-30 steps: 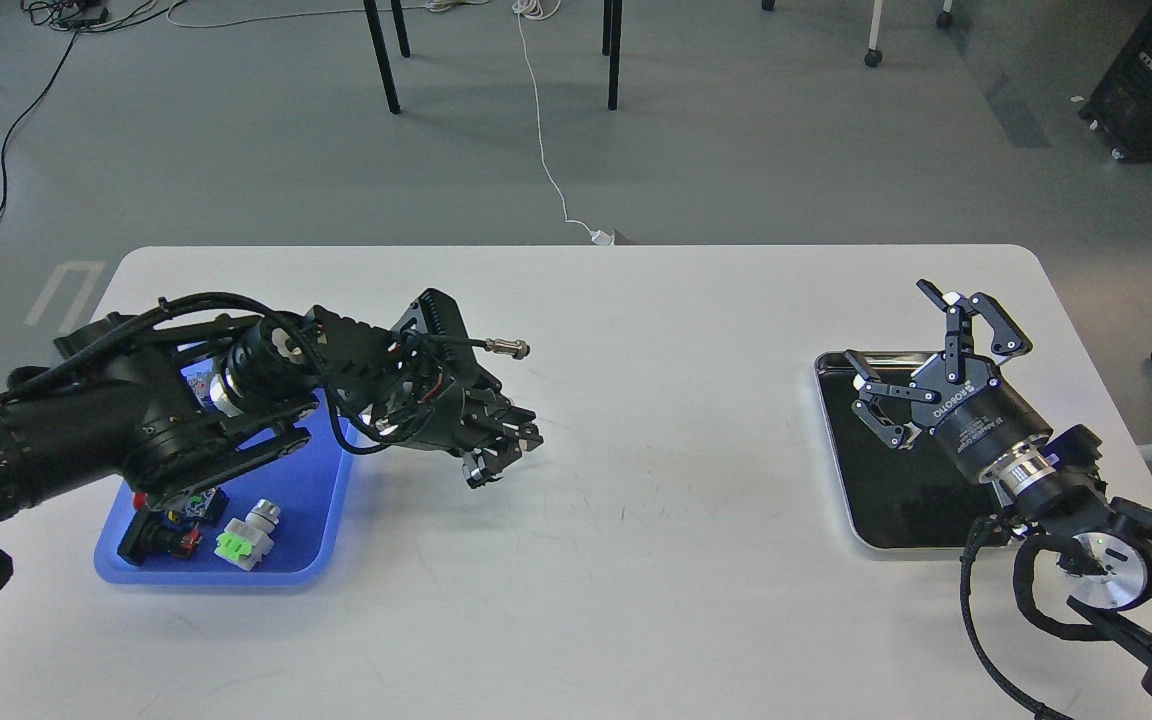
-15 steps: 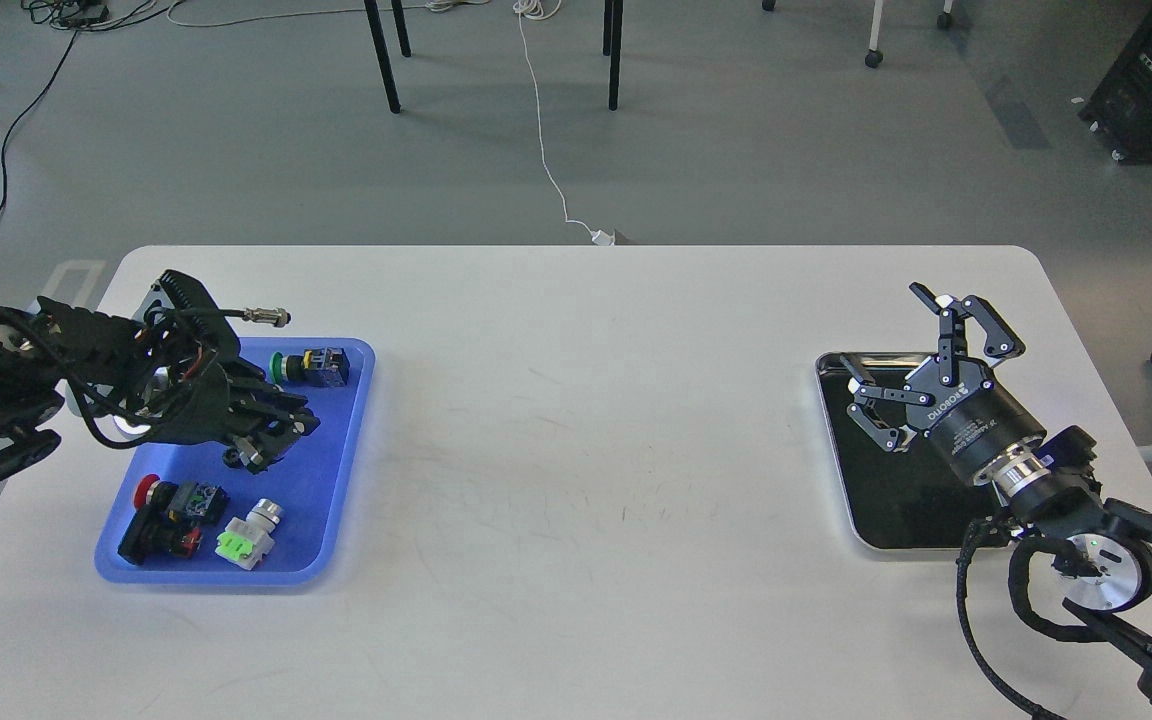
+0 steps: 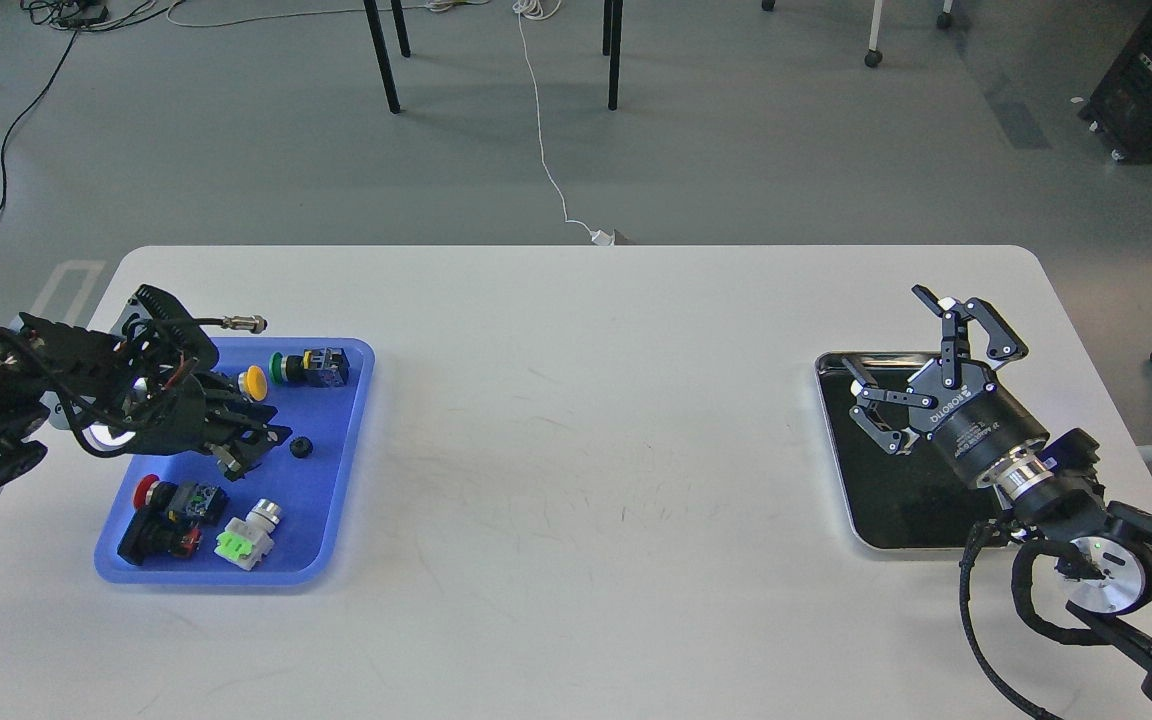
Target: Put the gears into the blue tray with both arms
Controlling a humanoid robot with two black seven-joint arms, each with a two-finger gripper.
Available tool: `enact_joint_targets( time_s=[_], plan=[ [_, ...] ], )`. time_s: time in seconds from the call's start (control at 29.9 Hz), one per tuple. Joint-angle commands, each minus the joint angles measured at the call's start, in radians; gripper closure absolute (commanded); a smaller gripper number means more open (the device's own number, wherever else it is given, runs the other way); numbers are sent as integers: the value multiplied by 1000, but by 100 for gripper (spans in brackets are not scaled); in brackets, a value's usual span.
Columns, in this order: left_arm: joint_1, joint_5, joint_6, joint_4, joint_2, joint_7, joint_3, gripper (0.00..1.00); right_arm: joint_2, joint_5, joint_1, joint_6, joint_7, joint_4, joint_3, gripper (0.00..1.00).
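Observation:
One small black gear (image 3: 301, 448) lies loose on the floor of the blue tray (image 3: 324, 500), near its right side. My left gripper (image 3: 254, 448) hovers low over the tray just left of that gear, its fingers slightly apart with nothing between them. At the far right, my right gripper (image 3: 911, 355) stands open and empty above the back of the black tray (image 3: 833, 445). No gear shows in the black tray.
Several coloured push-button switches share the blue tray: a yellow one (image 3: 254, 380), a green one (image 3: 311, 367), a red one (image 3: 166, 505) and a white-green one (image 3: 246, 535). The white table (image 3: 586, 450) stretches between the two trays.
My left arm swung from the table's middle back over the blue tray and let go of a gear, which now lies in the tray. The right gripper barely moved.

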Motion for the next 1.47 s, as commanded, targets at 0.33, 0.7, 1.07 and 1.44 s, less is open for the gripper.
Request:
enact_joint_targets(
  time_s=[0.33, 0.7, 1.07, 1.44],
  plan=[
    [25, -599, 136, -118, -12, 0, -179, 2, 0, 0, 11, 0, 0, -2, 20, 2],
    [380, -1241, 318, -152, -193, 0, -531, 2, -2, -2, 17, 8, 0, 2, 32, 2],
    [747, -1243, 278, -147, -513, 0, -953, 2, 2, -1, 23, 9, 0, -8, 49, 1],
    [772, -1241, 273, -152, -558, 0, -1062, 2, 2, -2, 21, 9, 0, -8, 108, 1]
  ],
)
